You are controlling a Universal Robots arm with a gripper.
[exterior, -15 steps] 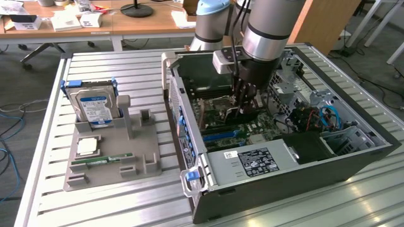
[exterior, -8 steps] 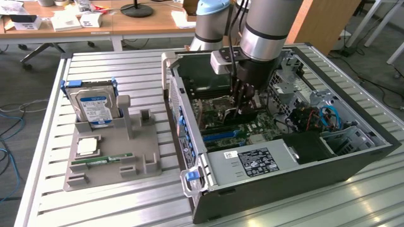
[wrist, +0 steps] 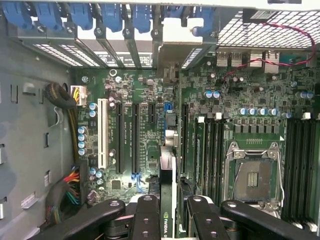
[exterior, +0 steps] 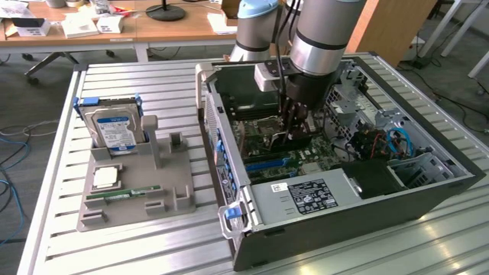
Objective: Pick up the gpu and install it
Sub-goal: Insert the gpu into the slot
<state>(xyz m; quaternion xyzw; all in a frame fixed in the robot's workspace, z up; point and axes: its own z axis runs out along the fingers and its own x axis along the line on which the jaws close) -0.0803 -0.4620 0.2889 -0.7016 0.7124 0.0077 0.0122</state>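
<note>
**Gpu carried into the open case: installation step in hand**

The claw (exterior: 295, 127) reaches down into the open computer case (exterior: 428, 189), which lies on the slatted desk (exterior: 153, 246). Its fingers (wrist: 146, 217) are closed partway on the gpu (wrist: 167, 200), one pressing on each flat face. The pick-up is therefore judged complete and the installing under way.

The gpu hangs upright and edge-on above the motherboard (wrist: 150, 100), among the long black expansion slots (wrist: 135, 135). Whether its lower edge has met a slot cannot be told.

In judgement, seating calls for the card edge to lie parallel to and directly over one slot. The push must be straight, since a tilted one could bind the connector.

The gpu appears as a thin, dark, rigid strip with a small green logo on its upper edge. Being stiff and flat, it should hold steady in the grip.
</note>
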